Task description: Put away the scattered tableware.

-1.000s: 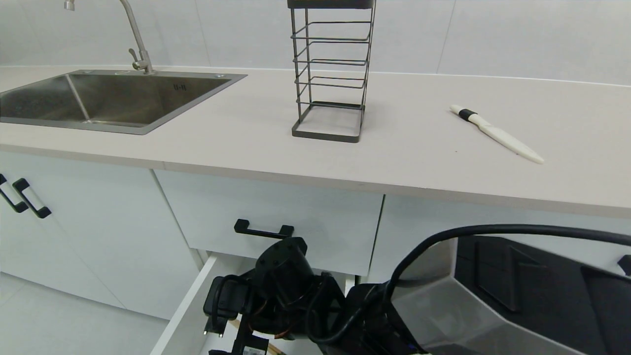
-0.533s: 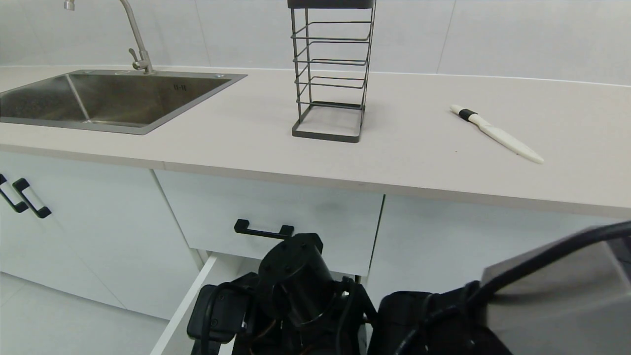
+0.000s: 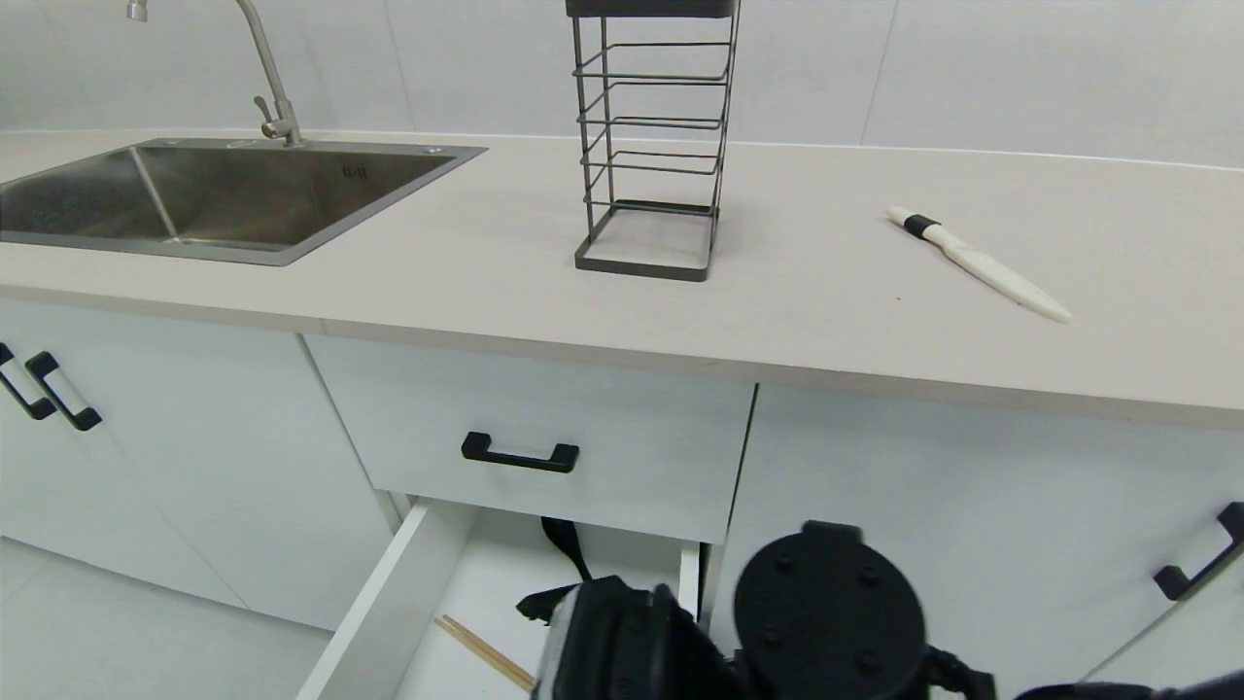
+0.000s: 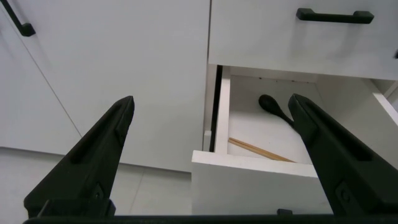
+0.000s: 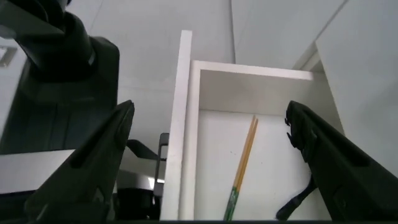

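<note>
- Standing on the worktop (image 3: pixel 826 292) towards its back edge is a tall dark wire rack (image 3: pixel 651 146); a steel sink (image 3: pixel 224 194) with a curved faucet (image 3: pixel 262 68) is set in to its left.
- Under the worktop is a shut upper drawer with a black handle (image 3: pixel 519 453), and below it a white drawer (image 3: pixel 374 612) is pulled out.
- A white knife (image 3: pixel 977 262) with a black band lies flat on the right part of the worktop. It is well apart from the rack, and nothing touches it.
- A pair of wooden chopsticks (image 4: pixel 261 150) lies on the floor of the open drawer. A black spoon (image 4: pixel 277 109) lies farther in, towards the drawer's back, just beside the chopsticks.
- The left gripper (image 4: pixel 211 102) hangs low outside the open drawer, facing into it with its fingers spread wide and nothing between them. The chopsticks and spoon lie beyond its fingertips, untouched.
- The right gripper (image 5: pixel 209 109) hangs above the same drawer (image 5: pixel 186 124), also spread wide and holding nothing. The chopsticks (image 5: pixel 242 168) and the spoon (image 5: pixel 298 199) lie below it on the drawer floor, clear of its fingers.
- Both grippers are down at drawer level, well apart from the knife up on the worktop, whose front edge and the shut upper drawer stand between them.
</note>
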Robot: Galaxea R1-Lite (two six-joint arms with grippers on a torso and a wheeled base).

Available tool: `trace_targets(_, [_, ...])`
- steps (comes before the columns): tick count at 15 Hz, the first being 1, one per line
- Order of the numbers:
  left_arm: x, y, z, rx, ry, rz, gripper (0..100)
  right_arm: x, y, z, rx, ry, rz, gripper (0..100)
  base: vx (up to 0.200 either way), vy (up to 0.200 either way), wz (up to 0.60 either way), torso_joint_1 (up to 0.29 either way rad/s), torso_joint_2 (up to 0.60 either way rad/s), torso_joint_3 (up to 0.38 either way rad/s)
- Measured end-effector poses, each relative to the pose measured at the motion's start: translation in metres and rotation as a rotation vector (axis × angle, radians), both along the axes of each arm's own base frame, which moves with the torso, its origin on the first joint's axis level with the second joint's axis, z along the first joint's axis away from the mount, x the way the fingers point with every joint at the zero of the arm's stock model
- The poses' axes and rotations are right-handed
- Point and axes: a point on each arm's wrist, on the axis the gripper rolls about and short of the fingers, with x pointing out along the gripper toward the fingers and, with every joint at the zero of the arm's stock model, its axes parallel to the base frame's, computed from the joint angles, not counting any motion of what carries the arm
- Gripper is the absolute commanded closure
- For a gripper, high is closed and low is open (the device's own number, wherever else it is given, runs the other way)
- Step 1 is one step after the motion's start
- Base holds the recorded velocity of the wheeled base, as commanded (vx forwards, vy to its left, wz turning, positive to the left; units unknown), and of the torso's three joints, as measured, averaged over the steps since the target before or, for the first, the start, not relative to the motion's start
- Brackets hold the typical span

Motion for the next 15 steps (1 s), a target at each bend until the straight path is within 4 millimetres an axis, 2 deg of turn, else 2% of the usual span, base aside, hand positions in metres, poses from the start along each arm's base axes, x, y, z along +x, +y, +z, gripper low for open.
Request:
trace_targets(4, [0.0, 0.0, 0.0, 0.0, 0.0, 0.0, 0, -0.013, -0.047, 0.009, 0.009, -0.01, -0.029, 0, 0.0, 0.0, 0.0, 0.0, 0.0, 0.0])
trace_targets(7, [0.0, 0.0, 0.0, 0.0, 0.0, 0.0, 0, -0.01, -0.083, 0.015, 0.023, -0.011, -0.07, 0, 0.0, 0.0, 0.0, 0.0, 0.0, 0.0])
trace_targets(13, [0.0, 0.0, 0.0, 0.0, 0.0, 0.0, 0, -0.017, -0.104, 0.018, 0.035, -0.006, -0.053, 0, 0.0, 0.0, 0.0, 0.0, 0.0, 0.0])
trace_targets(15, [0.0, 0.0, 0.0, 0.0, 0.0, 0.0, 0, -0.028, -0.122, 0.019, 0.044, -0.012, -0.021, 0, 0.0, 0.0, 0.0, 0.0, 0.0, 0.0])
